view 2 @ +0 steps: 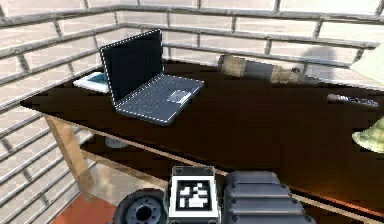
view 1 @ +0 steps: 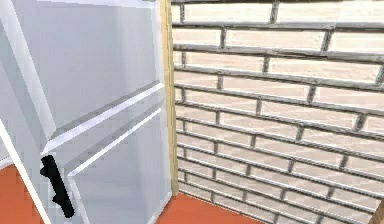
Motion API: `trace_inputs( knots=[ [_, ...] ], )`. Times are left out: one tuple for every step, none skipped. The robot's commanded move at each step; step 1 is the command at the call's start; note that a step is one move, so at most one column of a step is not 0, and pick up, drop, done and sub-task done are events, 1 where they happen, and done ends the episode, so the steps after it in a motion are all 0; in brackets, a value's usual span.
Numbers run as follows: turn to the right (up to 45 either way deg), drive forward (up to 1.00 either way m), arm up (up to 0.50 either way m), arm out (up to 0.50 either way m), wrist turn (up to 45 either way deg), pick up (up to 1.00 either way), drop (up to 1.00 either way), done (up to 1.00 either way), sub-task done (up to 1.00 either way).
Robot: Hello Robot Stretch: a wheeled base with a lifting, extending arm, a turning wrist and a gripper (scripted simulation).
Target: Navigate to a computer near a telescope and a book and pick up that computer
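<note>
While the gripper [view 2: 146, 209] sits at 6 o'clock in the arm side view, its load impossible to tell, the open computer [view 2: 150, 82] rests on the desk [view 2: 270, 120] toward 10 to 11 o'clock, its hinge running 8-to-2 o'clock.

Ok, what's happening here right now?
The Stretch stands beside a dark table with the open laptop on it, a flat light thing left of it and a tube behind. The gripper sits low by the table's near edge; I cannot tell whether it holds anything. Ahead is a white door.
</note>
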Motion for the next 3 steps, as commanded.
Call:
trace_inputs(
  knots=[
    [0.0,0.0,0.0,0.42,0.0,0.0,0.0,0.0,0.0],
    [0.0,0.0,0.0,0.0,45.0,0.0,0.0,0.0,0.0],
    [0.0,0.0,0.0,0.0,45.0,0.0,0.0,0.0,0.0]
  ],
)
